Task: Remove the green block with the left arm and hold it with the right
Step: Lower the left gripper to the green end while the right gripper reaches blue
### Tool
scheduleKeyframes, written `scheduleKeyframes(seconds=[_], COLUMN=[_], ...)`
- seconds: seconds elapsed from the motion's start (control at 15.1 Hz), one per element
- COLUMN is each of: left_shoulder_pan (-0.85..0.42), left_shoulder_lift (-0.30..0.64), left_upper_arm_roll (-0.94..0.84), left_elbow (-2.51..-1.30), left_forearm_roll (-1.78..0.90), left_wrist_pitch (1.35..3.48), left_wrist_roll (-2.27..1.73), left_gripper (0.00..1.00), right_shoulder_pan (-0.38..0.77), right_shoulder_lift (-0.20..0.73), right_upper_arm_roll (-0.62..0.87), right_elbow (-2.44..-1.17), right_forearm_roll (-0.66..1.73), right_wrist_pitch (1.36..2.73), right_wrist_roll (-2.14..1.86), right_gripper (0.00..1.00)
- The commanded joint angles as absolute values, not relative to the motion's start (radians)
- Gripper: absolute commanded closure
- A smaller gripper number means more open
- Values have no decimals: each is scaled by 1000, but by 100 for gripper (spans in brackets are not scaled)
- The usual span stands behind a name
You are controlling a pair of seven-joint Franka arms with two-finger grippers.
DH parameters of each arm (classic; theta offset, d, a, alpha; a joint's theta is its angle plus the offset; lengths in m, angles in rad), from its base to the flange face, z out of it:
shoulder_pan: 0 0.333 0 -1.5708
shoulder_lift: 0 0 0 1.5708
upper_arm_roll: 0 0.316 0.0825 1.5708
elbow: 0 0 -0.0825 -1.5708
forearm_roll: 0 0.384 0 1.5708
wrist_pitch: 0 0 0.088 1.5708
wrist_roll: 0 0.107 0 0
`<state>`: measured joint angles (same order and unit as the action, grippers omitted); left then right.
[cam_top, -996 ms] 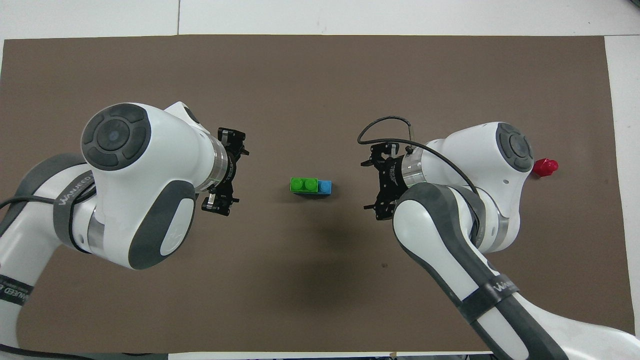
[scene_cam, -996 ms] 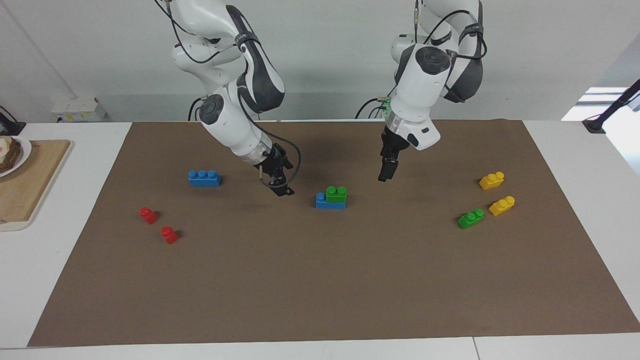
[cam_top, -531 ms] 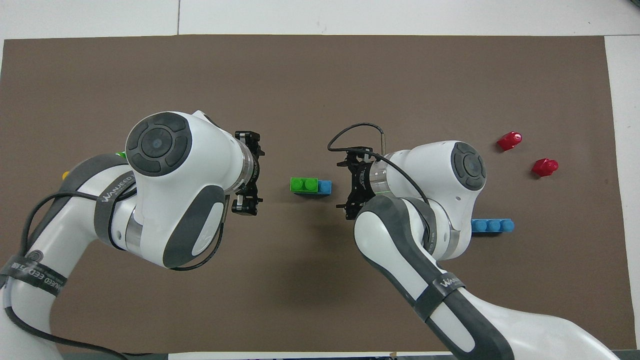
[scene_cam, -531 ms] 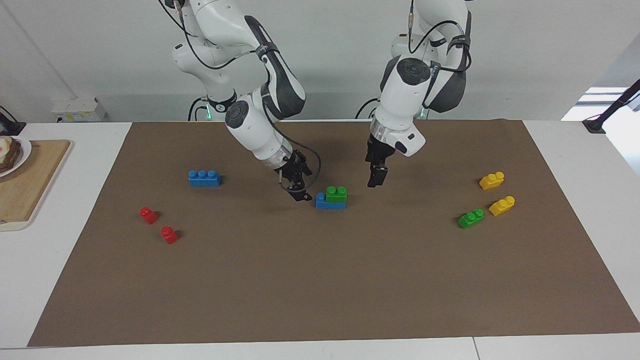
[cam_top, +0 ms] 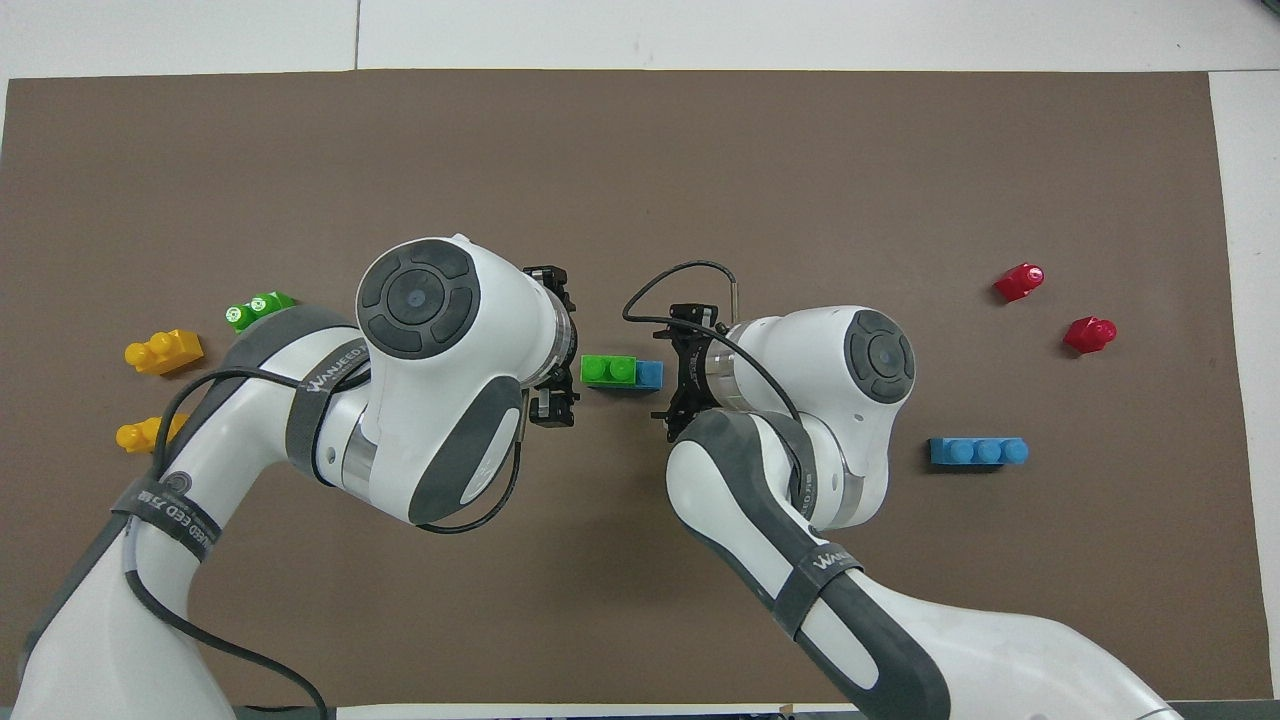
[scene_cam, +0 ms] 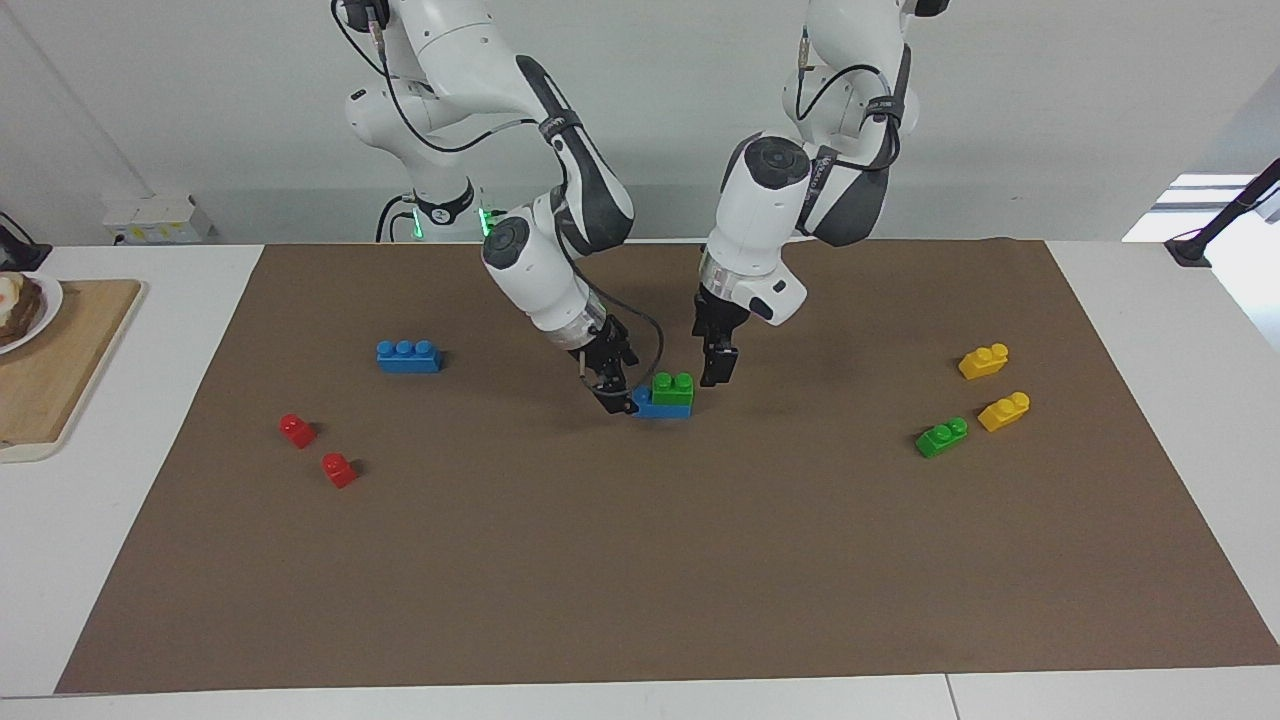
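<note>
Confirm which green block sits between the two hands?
The green block stacked on the blue brick at mid-mat. The other green block lies loose beside the yellow bricks.

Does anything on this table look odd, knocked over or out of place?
Nothing looks spilled or broken. The one standout is a small green plastic brick stacked on a longer blue plastic brick mid-mat, while the other bricks lie loose. The left claw and right claw flank that stack.
</note>
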<state>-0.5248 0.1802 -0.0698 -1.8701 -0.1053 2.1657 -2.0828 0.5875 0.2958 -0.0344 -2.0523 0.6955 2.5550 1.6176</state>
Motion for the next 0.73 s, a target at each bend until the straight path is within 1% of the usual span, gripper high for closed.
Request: scheduleKeyframes(seconds=[0.0, 0.13, 0.33, 0.66], left_shoulder_pan=[-541, -561, -563, -589], left_shoulder_lift=[215, 215, 224, 285], left_upper_arm_roll=[-54, -54, -54, -51], left_elbow=[-1858, -1876, -1873, -1862], left_forearm_roll=[-107, -106, -106, -94], left_wrist_pitch=[2198, 2195, 2204, 2201], left_wrist_roll=[-2123, -2125, -2125, -2131], left_gripper=[0, 0, 0, 0], right_shoulder_pan=[594, 598, 598, 615], right_shoulder_lift=[316, 324, 333, 341], right_upper_arm_roll=[-35, -35, -35, -35], right_elbow=[-2048, -2049, -2052, -2057], right_forearm_roll=[726, 727, 727, 727], right_wrist_pitch=[2583, 2603, 2609, 2638], right_wrist_roll=[1614, 1614, 1612, 1612], right_gripper=[5, 5, 5, 8])
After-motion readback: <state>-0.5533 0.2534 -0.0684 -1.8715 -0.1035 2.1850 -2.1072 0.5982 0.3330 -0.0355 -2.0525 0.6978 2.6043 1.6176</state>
